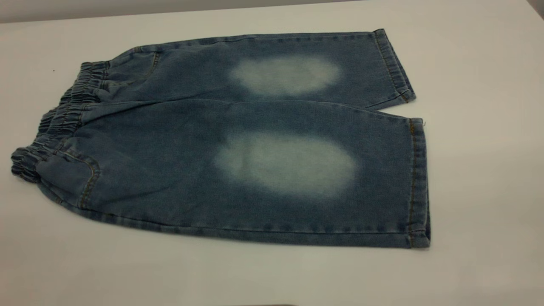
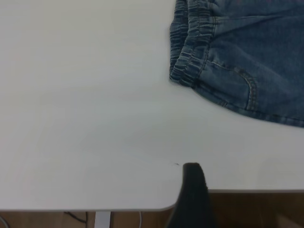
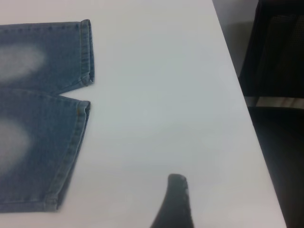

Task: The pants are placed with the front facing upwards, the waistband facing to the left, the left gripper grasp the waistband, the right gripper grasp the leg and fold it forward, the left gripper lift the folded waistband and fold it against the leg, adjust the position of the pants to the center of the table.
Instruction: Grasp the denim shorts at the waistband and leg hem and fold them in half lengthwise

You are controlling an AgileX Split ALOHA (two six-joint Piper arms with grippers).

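Note:
The pants (image 1: 255,140) lie flat and spread on the white table (image 1: 488,170), front up, with both pale knee patches showing. The waistband (image 1: 63,114) points left and the two leg hems point right. The near leg (image 1: 297,170) lies beside the far leg (image 1: 289,72). Neither gripper appears in the exterior view. A black part of my left gripper (image 2: 192,190) hovers by the table's corner, well apart from the waistband (image 2: 190,47). A black part of my right gripper (image 3: 175,199) hangs over bare table, apart from the leg hems (image 3: 85,52).
The table's rounded corner and edge (image 2: 95,209) run just under my left gripper, with brown floor beyond. On the right the table edge (image 3: 247,118) borders a dark piece of furniture (image 3: 280,57). White tabletop surrounds the pants on all sides.

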